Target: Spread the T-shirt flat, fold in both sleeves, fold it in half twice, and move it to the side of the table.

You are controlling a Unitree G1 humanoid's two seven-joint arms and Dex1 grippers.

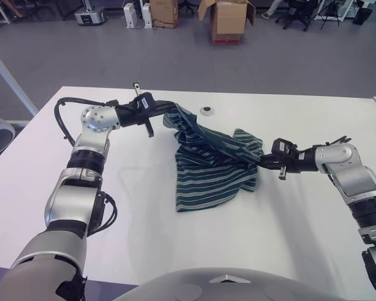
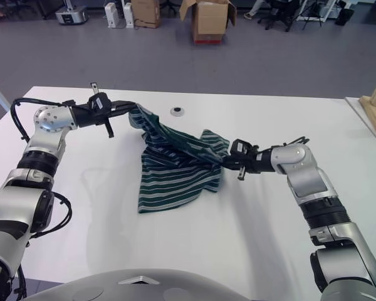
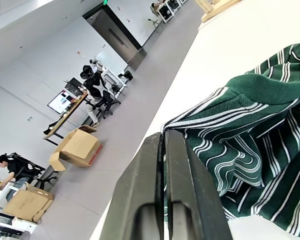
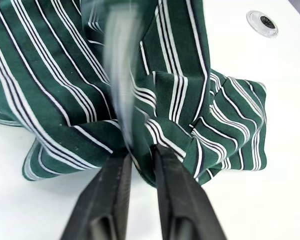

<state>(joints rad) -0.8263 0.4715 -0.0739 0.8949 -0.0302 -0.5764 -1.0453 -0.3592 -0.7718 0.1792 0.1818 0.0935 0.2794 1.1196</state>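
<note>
The T-shirt (image 1: 210, 169) is hanging bunched between both grippers, its long axis running from the left gripper (image 1: 158, 115), fingers clamping a ribbed edge, to the right gripper (image 1: 264, 161), fingers pinching a fold. The slack below them is resting on the table (image 1: 301, 238).

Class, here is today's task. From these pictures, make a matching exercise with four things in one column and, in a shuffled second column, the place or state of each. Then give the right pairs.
Things
1. left gripper
2. right gripper
3. small round cap
4. cardboard box

Places or states
A. on the floor beyond the table
B. shut on the T-shirt at its edge on the robot's right
C. on the table, just beyond the T-shirt
D. shut on the T-shirt's far edge, on the robot's left

Pairs: 1-D, 2-B, 3-C, 4-A
</note>
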